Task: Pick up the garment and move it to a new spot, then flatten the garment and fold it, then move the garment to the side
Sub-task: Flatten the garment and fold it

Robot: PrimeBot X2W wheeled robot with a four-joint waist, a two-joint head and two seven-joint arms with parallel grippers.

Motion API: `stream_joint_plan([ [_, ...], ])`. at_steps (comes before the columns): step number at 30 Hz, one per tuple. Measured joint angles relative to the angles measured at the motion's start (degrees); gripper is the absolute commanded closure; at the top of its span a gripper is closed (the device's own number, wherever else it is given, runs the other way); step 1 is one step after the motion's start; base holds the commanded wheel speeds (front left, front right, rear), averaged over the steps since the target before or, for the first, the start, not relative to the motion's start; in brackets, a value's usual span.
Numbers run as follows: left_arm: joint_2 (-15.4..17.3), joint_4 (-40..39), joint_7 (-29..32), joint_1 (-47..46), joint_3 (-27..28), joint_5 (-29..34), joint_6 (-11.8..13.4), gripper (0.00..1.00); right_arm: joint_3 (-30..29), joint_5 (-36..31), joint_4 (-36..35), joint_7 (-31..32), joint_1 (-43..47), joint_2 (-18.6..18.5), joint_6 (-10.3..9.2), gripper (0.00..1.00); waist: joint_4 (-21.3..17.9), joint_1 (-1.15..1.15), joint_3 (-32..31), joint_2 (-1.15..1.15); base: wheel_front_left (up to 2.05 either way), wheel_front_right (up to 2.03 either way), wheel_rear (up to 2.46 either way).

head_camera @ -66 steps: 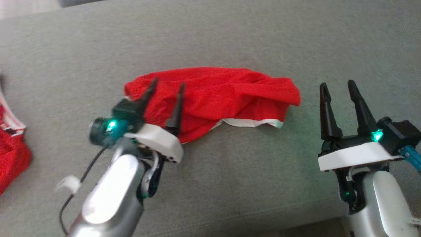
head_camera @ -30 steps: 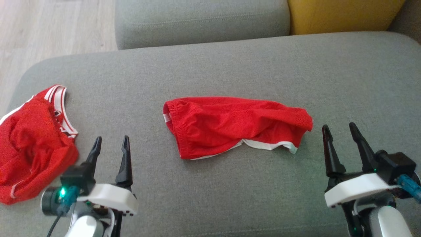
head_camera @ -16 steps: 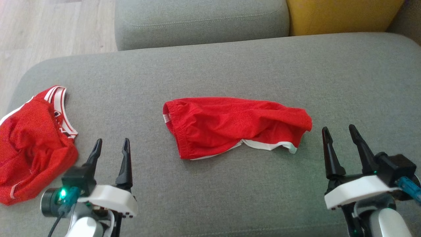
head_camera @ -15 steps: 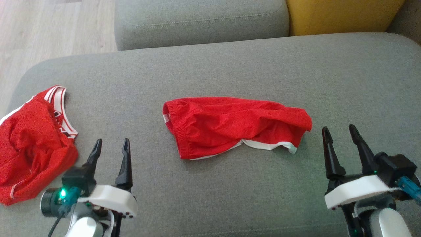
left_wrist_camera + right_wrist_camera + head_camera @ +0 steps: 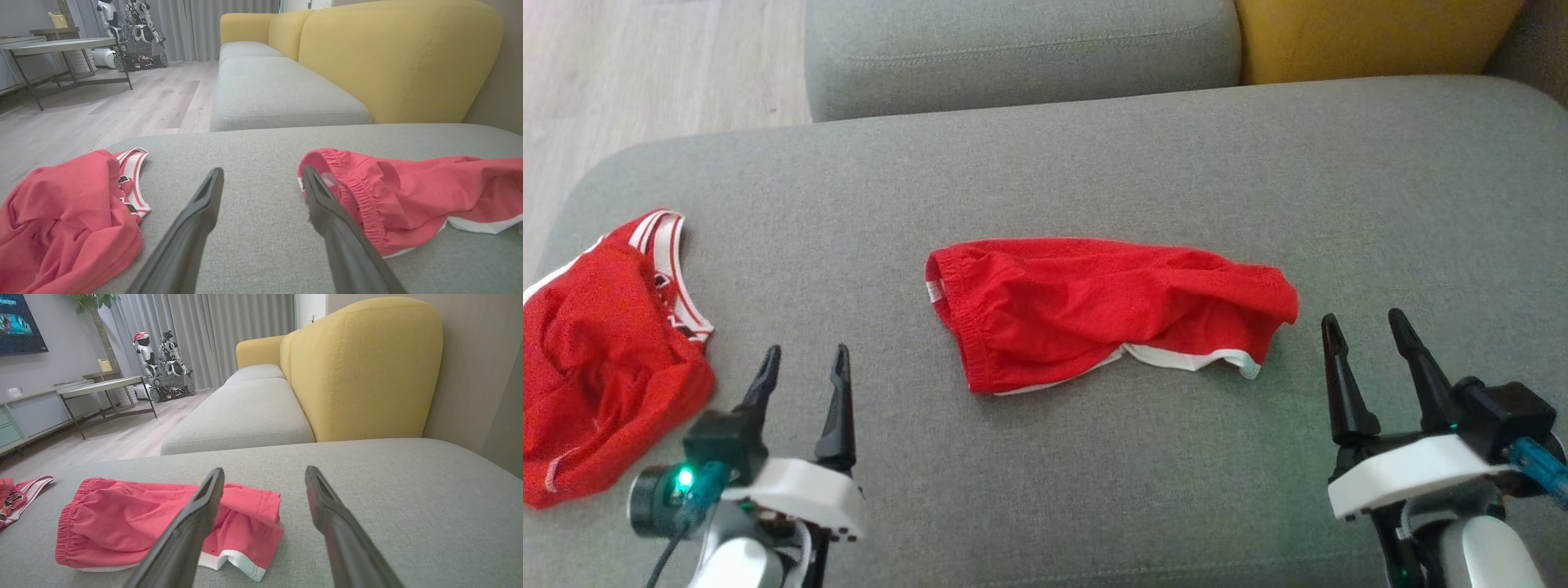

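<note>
A wide grey seat cushion [image 5: 1094, 163] of coarse woven fabric, with a smooth yellow backrest [image 5: 1372, 37] beyond its far right corner. At the cushion's middle lie red shorts [image 5: 1094, 302], soft and rumpled. Their long axis runs parallel to the front edge, with the gathered elastic waistband to the left and the white-trimmed hem to the right. A crumpled red jersey [image 5: 596, 359] with a white-striped collar sits at the left edge. Near the front edge, the left gripper [image 5: 807, 351] and right gripper [image 5: 1362, 318] hold their dark tapered fingers spread, empty, clear of the shorts. Two seconds earlier the left gripper was over the waistband; it has since drawn back.
</note>
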Motion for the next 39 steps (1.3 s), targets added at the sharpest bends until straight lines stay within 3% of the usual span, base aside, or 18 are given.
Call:
stream_joint_plan([
  [9,-0.4,0.6,2.5,-4.4,-5.3,0.8,-4.4,0.00,0.5,0.1,-0.2,-0.1,-1.1,0.0,0.00,0.00,-0.5,0.00,2.6,0.00,0.00,0.00,0.00],
  [13,-2.2,3.8,4.8,-9.0,-8.3,1.0,-8.0,0.00,1.3,0.6,-0.2,-0.3,-3.0,0.0,0.00,0.00,-1.7,0.00,5.1,0.00,0.00,0.00,0.00],
  [23,-3.7,12.2,9.4,-11.0,-9.9,-2.5,-12.3,0.00,1.8,1.4,0.8,-1.8,-4.0,0.0,0.00,0.00,-4.6,0.01,8.5,0.00,0.00,0.00,0.00],
  [25,-4.0,12.6,10.2,-11.3,-10.7,-3.7,-13.7,0.68,1.6,1.6,1.0,-1.9,-4.0,0.0,0.00,0.00,-4.8,0.01,8.8,0.00,0.00,0.00,0.00],
  [26,-4.3,12.6,10.3,-11.3,-10.7,-4.6,-14.6,0.97,1.6,1.6,1.2,-1.9,-4.0,0.0,0.00,0.00,-4.8,0.01,8.8,0.00,0.00,0.00,0.00],
  [32,-4.3,10.1,10.0,-11.9,-10.8,-4.8,-15.1,1.00,1.0,1.6,1.6,-2.3,-5.0,0.0,0.00,0.00,-4.5,0.01,9.0,0.00,0.00,0.00,0.00],
  [39,-2.4,-0.6,11.7,-10.6,-10.8,-5.1,-14.0,1.00,0.3,1.8,1.7,-2.4,-5.0,0.0,0.00,0.00,-3.3,0.01,9.0,0.00,0.00,0.00,0.00],
])
